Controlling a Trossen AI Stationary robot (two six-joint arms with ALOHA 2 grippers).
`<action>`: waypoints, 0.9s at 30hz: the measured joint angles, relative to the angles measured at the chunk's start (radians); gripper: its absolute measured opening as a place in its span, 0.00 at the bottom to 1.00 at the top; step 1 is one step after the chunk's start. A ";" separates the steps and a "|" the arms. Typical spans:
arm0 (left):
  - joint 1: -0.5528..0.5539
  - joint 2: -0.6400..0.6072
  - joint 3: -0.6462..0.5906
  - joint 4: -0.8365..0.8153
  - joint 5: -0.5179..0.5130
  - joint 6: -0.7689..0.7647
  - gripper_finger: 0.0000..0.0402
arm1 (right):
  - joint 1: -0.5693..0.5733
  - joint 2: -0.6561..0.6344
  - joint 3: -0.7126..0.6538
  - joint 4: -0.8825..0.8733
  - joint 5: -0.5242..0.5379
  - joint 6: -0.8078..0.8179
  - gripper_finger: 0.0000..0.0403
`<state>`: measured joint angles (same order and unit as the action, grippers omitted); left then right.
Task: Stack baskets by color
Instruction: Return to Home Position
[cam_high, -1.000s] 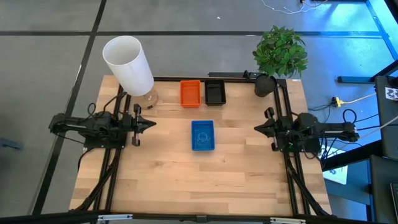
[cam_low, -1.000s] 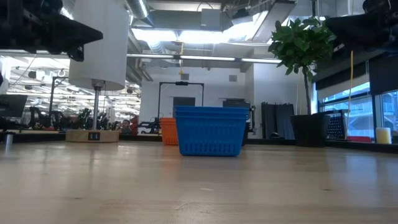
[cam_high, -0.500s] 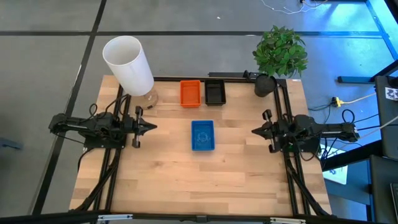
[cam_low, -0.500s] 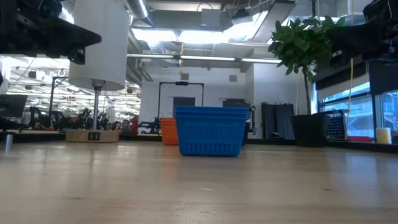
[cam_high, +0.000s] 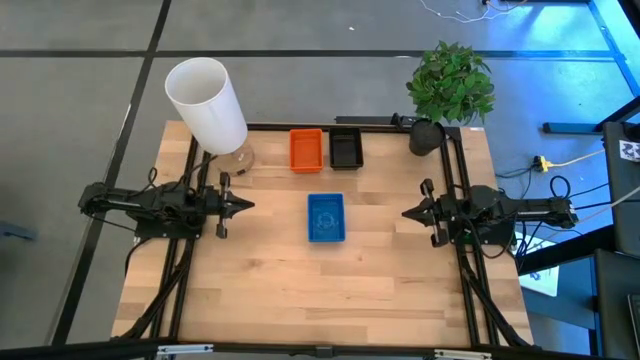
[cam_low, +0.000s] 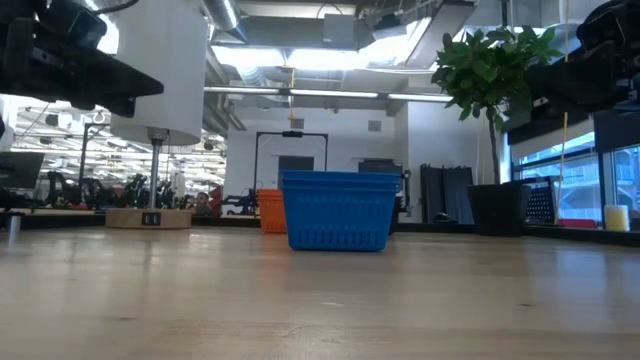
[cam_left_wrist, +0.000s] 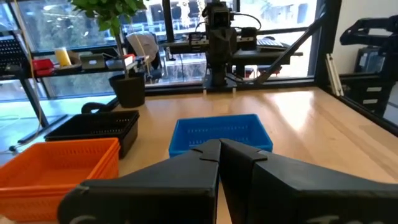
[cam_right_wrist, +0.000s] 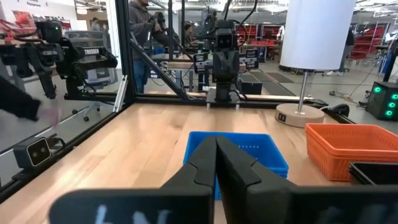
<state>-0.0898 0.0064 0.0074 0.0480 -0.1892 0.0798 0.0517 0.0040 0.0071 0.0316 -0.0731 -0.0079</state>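
Wooden table (cam_high: 270, 290), seen from above, one dark arm at each side edge.

Tall white cylinder (cam_high: 205, 105) stands on a round base at the far left corner. Leafy plant (cam_high: 452, 85) in a dark pot (cam_high: 426, 137) stands at the far right corner.

Left gripper (cam_high: 240, 205): at the left edge, about mid-depth, pointing inward toward the table centre. The left wrist view shows its fingers (cam_left_wrist: 186, 163) pressed together with nothing between them.

Right gripper (cam_high: 408, 213): mirrored at the right edge, pointing inward. Its fingers (cam_right_wrist: 239, 163) are likewise closed together and hold nothing. Both grippers sit well apart from every basket.

Blue baskets (cam_high: 326, 217): nested stack at the table centre, between the two grippers. The low view shows stacked rims (cam_low: 336, 180).

Orange basket (cam_high: 306, 150) and black basket (cam_high: 346, 148): side by side at the far edge, orange to the left and black just beside it. Each may be a stack, but from above the count cannot be read.
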 joint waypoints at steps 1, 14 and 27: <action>0.000 0.000 0.000 0.000 -0.001 0.000 0.00 | 0.000 0.000 0.000 0.000 0.000 0.004 0.03; 0.000 0.000 0.000 -0.001 -0.003 0.009 0.00 | 0.000 0.000 0.000 0.000 0.000 0.002 0.02; 0.000 0.000 0.000 -0.002 -0.003 0.009 0.00 | 0.000 0.000 0.001 0.000 0.000 0.003 0.02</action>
<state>-0.0902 0.0063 0.0078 0.0460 -0.1925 0.0891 0.0517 0.0040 0.0078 0.0315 -0.0728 -0.0047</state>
